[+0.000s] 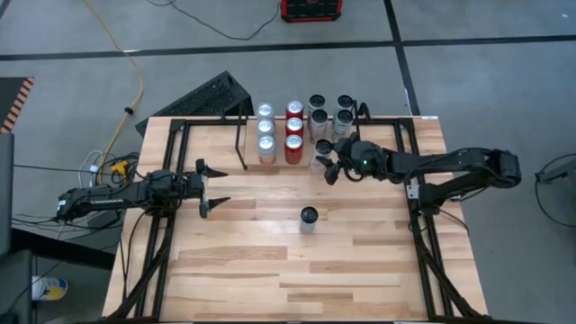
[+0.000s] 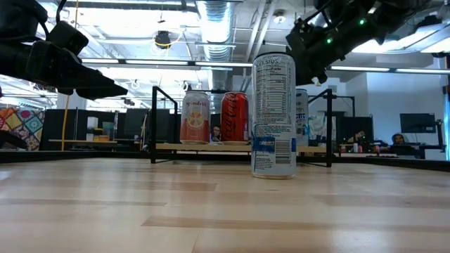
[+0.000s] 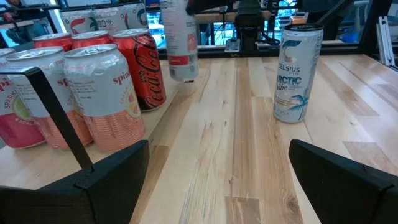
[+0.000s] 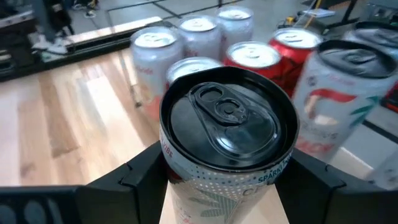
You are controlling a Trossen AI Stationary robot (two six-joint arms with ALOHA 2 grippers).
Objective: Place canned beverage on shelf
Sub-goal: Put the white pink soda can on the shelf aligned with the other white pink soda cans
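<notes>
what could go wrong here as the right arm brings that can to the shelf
The can held between the right gripper's jaws has shelf cans packed close beside it, so lowering it could knock a neighbour over. The shelf is nearly full, leaving little room at its front edge. The lone Celsius can on the table still waits, and the left gripper hangs open beside the shelf.

Pale, smooth wood surface (image 1: 270, 261) with a faint sheen, carrying a shelf (image 2: 239, 147) of thin matt black metal rods and light wood board; glossy printed metal cans (image 3: 102, 93) on it, and beside the shelf a black-lidded can (image 4: 227, 118) between matt black plastic fingers (image 4: 143, 174).
</notes>
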